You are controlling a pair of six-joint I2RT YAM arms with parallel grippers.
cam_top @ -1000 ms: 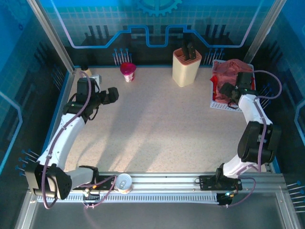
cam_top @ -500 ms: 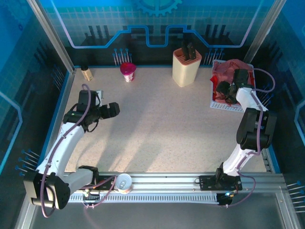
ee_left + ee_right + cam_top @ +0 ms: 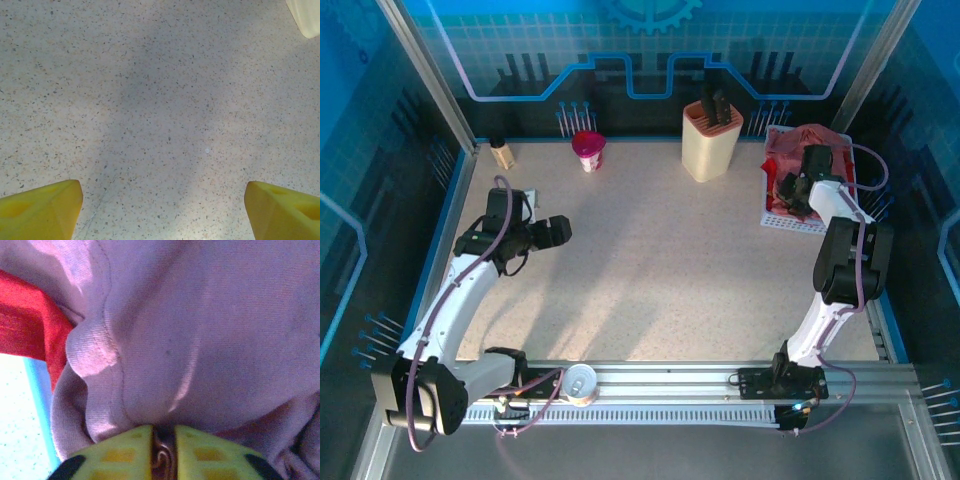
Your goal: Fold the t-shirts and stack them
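Risks first. The right gripper [image 3: 164, 440] was closed on only a thin fold of the pink t-shirt [image 3: 200, 330]; a small wad of cloth showed between the nearly touching fingers. A bite that shallow could slip once the shirt's weight came on.

The red t-shirt [image 3: 30, 310] lay tucked against the pink one at the left of the wrist frame, so a lift could drag it along. Both sat bunched in the white basket [image 3: 790, 222] at the upper right of the top view. Cloth snagging the mesh could tip or slide the basket.

Pose: the right arm ran from its base at lower right up the right side, wrist bent over the basket and pointed into the pile. The left gripper [image 3: 162, 207] hung at mid-left over bare table [image 3: 660, 270], fingers wide apart and holding nothing. It was well apart from the shirts, so no help if the pile shifted.
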